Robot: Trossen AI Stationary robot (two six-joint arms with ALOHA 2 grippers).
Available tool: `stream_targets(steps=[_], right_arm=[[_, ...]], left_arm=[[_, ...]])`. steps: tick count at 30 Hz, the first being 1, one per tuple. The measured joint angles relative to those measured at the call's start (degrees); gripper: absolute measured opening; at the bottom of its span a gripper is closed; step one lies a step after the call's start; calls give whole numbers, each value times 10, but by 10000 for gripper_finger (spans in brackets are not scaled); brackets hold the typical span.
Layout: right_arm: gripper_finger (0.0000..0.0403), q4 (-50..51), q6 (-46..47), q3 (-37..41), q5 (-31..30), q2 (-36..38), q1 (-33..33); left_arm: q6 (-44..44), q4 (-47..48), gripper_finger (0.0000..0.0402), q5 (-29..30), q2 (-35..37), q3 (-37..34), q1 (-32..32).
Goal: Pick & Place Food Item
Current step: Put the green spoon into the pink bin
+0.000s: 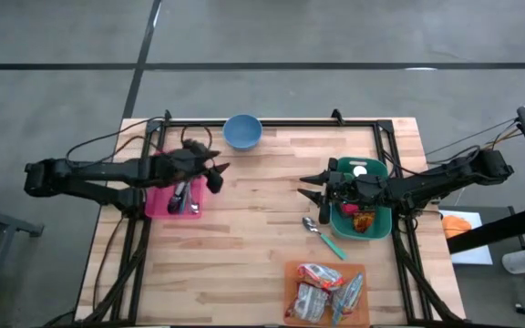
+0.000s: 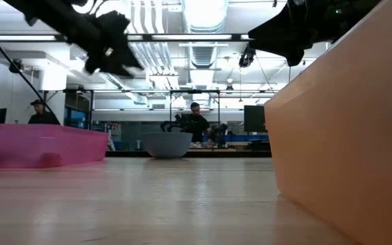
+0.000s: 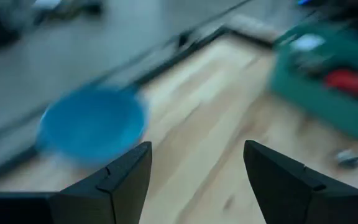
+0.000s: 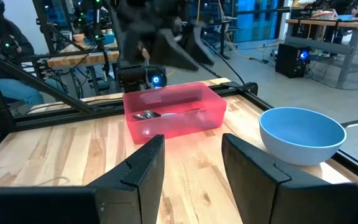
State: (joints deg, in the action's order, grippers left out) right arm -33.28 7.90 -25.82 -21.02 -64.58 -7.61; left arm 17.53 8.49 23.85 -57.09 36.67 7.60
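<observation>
- High view: left gripper (image 1: 215,173) over the pink bin (image 1: 158,202), which holds utensils; right gripper (image 1: 311,187) hovers beside the green bin (image 1: 383,224). Food packets (image 1: 322,292) lie on the orange tray (image 1: 292,271), apparently not yet picked. A spoon (image 1: 322,233) lies on the table.
- Low view: adds nothing about the packets.
- Left wrist view: fingers spread, empty, blue bowl (image 3: 92,123) ahead.
- Right wrist view: fingers (image 4: 145,167) apart, nothing between.
- Packets: crinkly, red and silver.

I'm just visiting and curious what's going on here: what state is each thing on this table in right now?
Left gripper: open, empty, above the pink bin.
Right gripper: open, empty, beside the green bin.
Pink bin: holds cutlery.
Blue bowl: upright, looks empty.
Green bin: holds food items.
Spoon: lying on the table.
Orange tray: holds snack packets.
</observation>
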Motion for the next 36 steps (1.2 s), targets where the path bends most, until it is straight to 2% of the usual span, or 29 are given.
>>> stream_targets(steps=[3, 6, 8, 10, 12, 16, 36], right_arm=[[157, 0, 0, 0, 0, 0, 0], [157, 0, 0, 0, 0, 0, 0], [157, 0, 0, 0, 0, 0, 0], [157, 0, 0, 0, 0, 0, 0], [157, 0, 0, 0, 0, 0, 0], [157, 0, 0, 0, 0, 0, 0], [157, 0, 0, 0, 0, 0, 0]], left_arm=[[-135, -86, 255, -90, -1, -6, 0], [-301, -86, 255, -245, 0, -7, 0], [-334, -99, 255, -307, 1, -15, -1], [-328, -139, 255, -304, 1, -24, 0], [-302, -164, 255, -277, 2, -32, 0], [-273, -163, 255, -247, 1, -35, 0], [-266, -132, 255, -243, 1, -42, 0]])
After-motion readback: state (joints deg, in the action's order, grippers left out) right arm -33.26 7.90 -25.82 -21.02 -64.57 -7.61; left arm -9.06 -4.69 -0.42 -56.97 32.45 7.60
